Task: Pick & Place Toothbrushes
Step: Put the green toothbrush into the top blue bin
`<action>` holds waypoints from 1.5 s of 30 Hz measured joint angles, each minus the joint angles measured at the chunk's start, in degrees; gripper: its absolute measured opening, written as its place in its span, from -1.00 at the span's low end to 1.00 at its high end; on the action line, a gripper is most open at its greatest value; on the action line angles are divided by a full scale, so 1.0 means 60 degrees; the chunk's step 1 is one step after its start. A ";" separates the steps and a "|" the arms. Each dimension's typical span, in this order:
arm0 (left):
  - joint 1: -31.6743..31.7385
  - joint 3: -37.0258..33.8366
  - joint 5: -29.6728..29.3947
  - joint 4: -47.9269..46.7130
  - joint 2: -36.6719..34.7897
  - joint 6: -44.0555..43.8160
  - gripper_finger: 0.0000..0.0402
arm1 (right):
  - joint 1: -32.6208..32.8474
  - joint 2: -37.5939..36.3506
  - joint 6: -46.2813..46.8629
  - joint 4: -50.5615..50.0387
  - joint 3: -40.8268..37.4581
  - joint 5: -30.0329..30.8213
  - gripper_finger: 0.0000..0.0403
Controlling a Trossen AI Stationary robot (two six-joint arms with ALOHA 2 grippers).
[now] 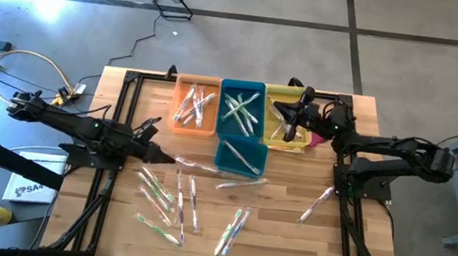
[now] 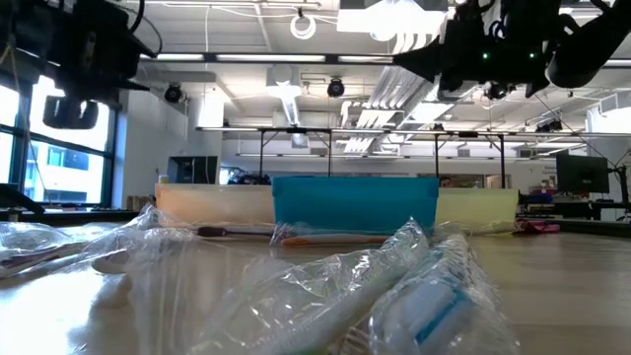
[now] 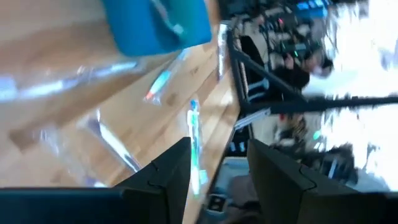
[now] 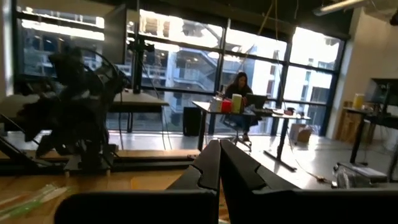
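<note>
Several wrapped toothbrushes point(image 1: 158, 193) lie flat on the wooden table, with more at the near middle point(image 1: 234, 229) and one at the right point(image 1: 316, 204). Others lie in the orange bin point(image 1: 195, 106), the two blue bins point(image 1: 241, 108) and the yellow bin point(image 1: 283, 138). My left gripper point(image 1: 156, 152) hovers open at the table's left, pointing toward a toothbrush point(image 1: 195, 165) near the front blue bin point(image 1: 240, 156). Its fingers point(image 3: 174, 177) are empty. My right gripper point(image 1: 286, 113) is shut and empty point(image 4: 219, 158) above the yellow bin.
The row of bins stands at the table's far middle, with the smaller blue bin in front of it. A pink item point(image 1: 317, 140) lies beside the yellow bin. Black frame rails point(image 1: 119, 116) run along the table's left and right sides. Bare wood shows at the near right.
</note>
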 joint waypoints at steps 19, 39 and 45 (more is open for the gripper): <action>-0.0003 0.0974 0.2356 -0.0067 0.3456 -0.6076 -0.23 | -0.0006 0.0000 -0.1009 -0.0501 0.0000 -0.0179 -0.99; 0.0000 0.5480 0.1663 -0.9123 0.4645 -0.6297 -0.23 | -0.0006 0.0000 -0.1234 -0.0800 0.0000 -0.0170 -0.99; 0.0000 0.5479 0.1979 -0.9098 0.5530 -0.6105 -0.23 | -0.0006 0.0000 -0.1249 -0.0818 0.0000 -0.0171 -0.99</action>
